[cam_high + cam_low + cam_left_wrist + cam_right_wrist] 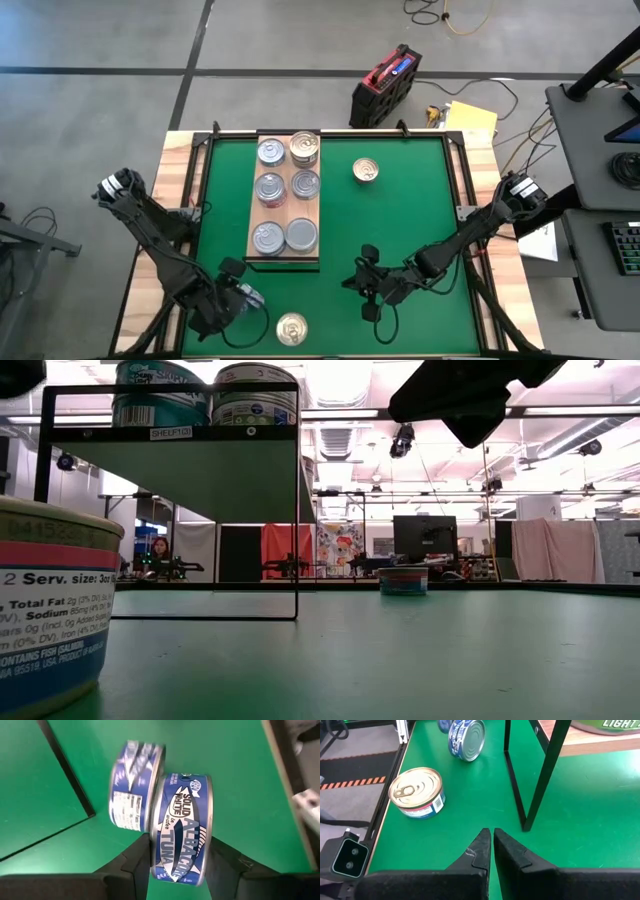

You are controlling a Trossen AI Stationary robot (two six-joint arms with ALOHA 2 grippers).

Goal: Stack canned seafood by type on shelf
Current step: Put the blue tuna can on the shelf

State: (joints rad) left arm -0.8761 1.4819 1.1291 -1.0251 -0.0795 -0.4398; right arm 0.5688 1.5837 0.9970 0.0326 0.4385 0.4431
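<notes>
Tuna can (182,827) sits pinched on its edge between the fingers of my left end effector (243,297), low over the near-left part of the tabletop (400,230), near a second blue can (136,785). My right end effector (492,847) waits pressed together near the shelf (283,250). I judge that carrying has begun; next I must lift it onto the matching stack.

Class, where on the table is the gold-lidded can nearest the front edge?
In the high view, the gold-lidded can stands on the green mat near the front edge, just right of the left gripper and below the wooden shelf.
</notes>
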